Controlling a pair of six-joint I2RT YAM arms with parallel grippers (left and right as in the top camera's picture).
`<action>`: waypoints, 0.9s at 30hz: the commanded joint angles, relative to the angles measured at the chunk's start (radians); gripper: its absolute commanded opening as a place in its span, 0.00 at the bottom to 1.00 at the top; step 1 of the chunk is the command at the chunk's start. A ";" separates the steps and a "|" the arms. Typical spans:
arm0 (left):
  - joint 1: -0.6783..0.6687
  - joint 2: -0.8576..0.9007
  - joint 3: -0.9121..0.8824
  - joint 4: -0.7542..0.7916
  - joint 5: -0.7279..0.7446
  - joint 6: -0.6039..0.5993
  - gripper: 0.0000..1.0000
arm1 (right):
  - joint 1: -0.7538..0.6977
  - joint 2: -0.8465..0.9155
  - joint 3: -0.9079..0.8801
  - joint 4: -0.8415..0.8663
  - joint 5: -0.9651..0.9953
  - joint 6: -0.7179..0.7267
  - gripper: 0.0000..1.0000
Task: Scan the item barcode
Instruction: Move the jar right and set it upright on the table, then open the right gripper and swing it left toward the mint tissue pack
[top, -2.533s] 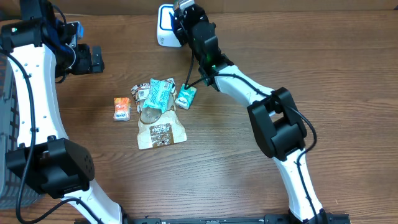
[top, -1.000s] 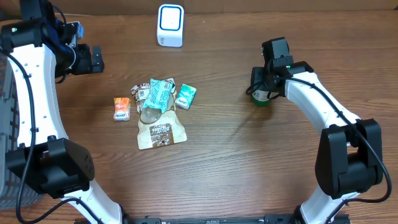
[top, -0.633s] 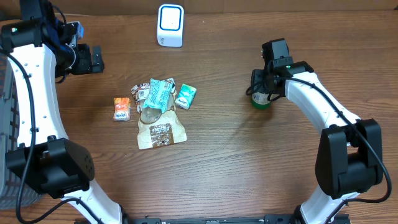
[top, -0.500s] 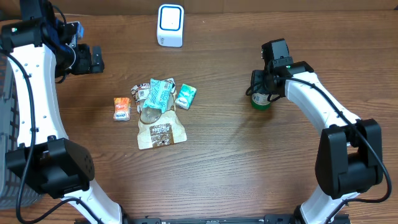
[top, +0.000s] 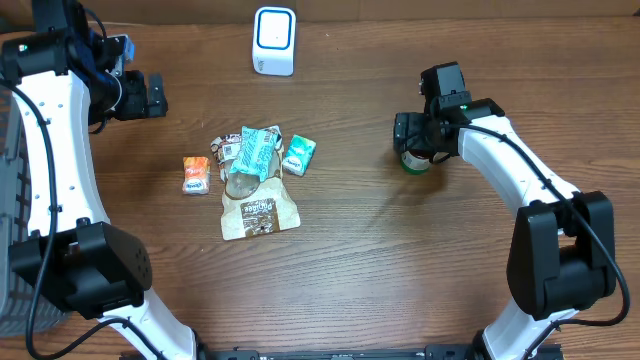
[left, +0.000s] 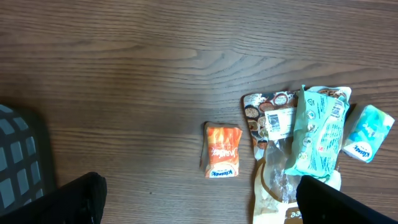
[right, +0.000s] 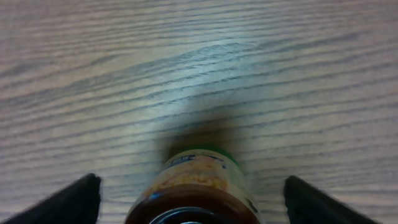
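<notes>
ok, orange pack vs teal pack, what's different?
Colour: the orange pack is orange and white, the teal pack teal and white.
Place: the orange pack lies alone on bare table; the teal pack lies close beside the green pouch.
Pose: seen from overhead, the orange pack sits nearly square to the frame, the teal pack clearly tilted.
Shared: both are small, flat, similar in size, and ungripped.

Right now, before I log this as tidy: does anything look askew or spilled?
The teal pouch lies crooked on top of the brown pouch, partly covering it. Nothing looks spilled.
</notes>
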 joint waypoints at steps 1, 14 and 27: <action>-0.007 -0.016 -0.005 0.001 0.007 0.022 0.99 | 0.003 -0.013 0.036 -0.037 -0.026 0.000 1.00; -0.007 -0.016 -0.005 0.001 0.007 0.022 1.00 | 0.010 -0.014 0.426 -0.393 -0.417 0.000 1.00; -0.007 -0.016 -0.005 0.001 0.007 0.022 0.99 | 0.232 0.015 0.298 -0.151 -0.331 0.411 0.63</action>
